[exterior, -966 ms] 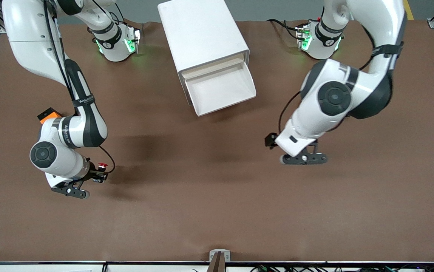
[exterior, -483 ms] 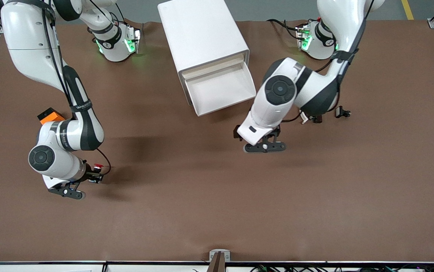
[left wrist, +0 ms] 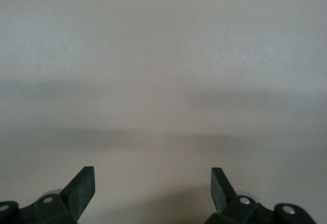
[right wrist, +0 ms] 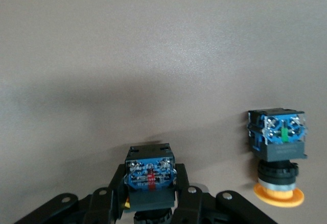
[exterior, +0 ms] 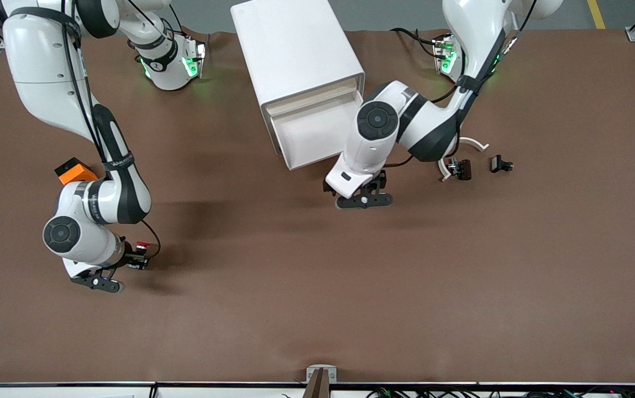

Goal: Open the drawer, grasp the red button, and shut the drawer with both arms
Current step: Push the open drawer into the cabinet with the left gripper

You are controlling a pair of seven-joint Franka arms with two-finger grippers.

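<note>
Two glossy white robot arms work at one brown desk (exterior: 295, 287). One rounded white cabinet (exterior: 295, 50) stands between their bases, with one shallow white tray drawer (exterior: 323, 132) pulled out toward the front camera.

The right gripper (exterior: 136, 260) is low over the desk at the right arm's end. Its jaws are closed on the small push button with a red cap, black body and bluish base (exterior: 141, 245). One orange cube (exterior: 74, 171) lies farther from the camera, beside that arm's forearm.

The left gripper (exterior: 329, 187) is over the desk just in front of the drawer's corner. Three small parts lie toward the left arm's end: a white curved strip (exterior: 475, 143), a dark part (exterior: 461, 168) and a black part (exterior: 500, 164).

The right wrist view shows the gripper (right wrist: 149, 193) clamping the red-capped button (right wrist: 149, 175) by its body. It also shows a second button, orange-yellow capped (right wrist: 277, 152), lying on the desk near it, which the front view does not show. The left wrist view shows the left gripper (left wrist: 152, 175) with its jaws spread wide and holding nothing.
</note>
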